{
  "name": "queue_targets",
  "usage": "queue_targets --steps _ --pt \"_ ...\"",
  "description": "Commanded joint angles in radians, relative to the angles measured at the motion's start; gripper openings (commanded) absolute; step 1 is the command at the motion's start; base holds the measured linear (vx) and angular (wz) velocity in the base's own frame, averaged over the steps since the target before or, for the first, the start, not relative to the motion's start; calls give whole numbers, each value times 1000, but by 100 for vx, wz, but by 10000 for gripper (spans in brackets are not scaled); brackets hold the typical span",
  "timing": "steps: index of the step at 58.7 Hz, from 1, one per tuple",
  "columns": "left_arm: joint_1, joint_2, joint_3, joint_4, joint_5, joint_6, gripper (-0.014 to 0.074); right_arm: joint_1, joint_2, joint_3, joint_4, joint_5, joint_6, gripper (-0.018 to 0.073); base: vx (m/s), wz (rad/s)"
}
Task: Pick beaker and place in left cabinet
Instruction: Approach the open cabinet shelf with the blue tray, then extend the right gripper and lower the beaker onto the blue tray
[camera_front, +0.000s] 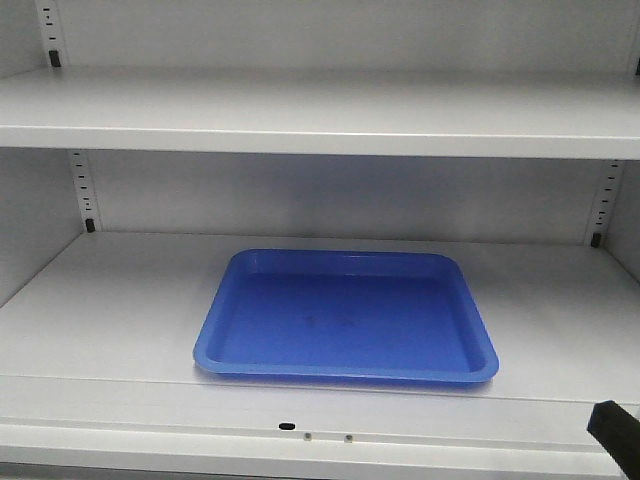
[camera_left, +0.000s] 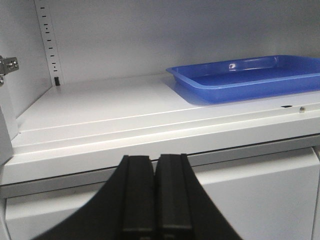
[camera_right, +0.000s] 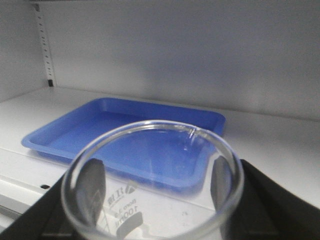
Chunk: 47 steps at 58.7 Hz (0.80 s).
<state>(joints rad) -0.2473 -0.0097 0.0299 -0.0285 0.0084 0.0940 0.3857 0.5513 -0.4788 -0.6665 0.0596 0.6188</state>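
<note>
right hand (camera_right: 156, 182) grips beaker (camera_right: 120, 205) | left hand (camera_left: 155, 200) closed | tray (camera_front: 345, 372) near cabinet shelf (camera_front: 110, 310) edge

Tray (camera_front: 345, 330) on lower cabinet shelf (camera_front: 100, 300) — beaker (camera_right: 125, 205) before it.

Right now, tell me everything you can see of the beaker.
The beaker is clear glass with a round rim and a small pour spout on its far side. Grey print low on its wall reads mirrored from the right wrist view. It is upright, seen from above, and clamped by the right claw, whose dark fingers show through the glass on both sides. It is held in front of the blue tray. Its base is out of view.
</note>
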Motion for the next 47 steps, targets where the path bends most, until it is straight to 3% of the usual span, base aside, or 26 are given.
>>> queue_targets --steps 1,10,20,29,39,47 --pt "-6 -19 17 -8 -86 -2 1 0 0 -31 -20 -105 -5 -6 0 0" --pt "-6 -19 17 -8 -86 -2 1 0 101 -33 -15 -167 -17 -6 0 0" --pt "-6 -19 17 -8 -86 -2 1 -53 400 -111 3 -366 -30 -6 0 0" --pt "-6 -19 17 -8 -86 -2 1 -127 692 -281 42 -561 -31 -6 0 0" --pt "-6 -19 17 -8 -86 -2 1 -135 978 -521 30 -590 -62 -6 0 0" --pt "-6 -19 17 -8 -86 -2 1 -134 1170 -712 30 -597 -29 -6 0 0"
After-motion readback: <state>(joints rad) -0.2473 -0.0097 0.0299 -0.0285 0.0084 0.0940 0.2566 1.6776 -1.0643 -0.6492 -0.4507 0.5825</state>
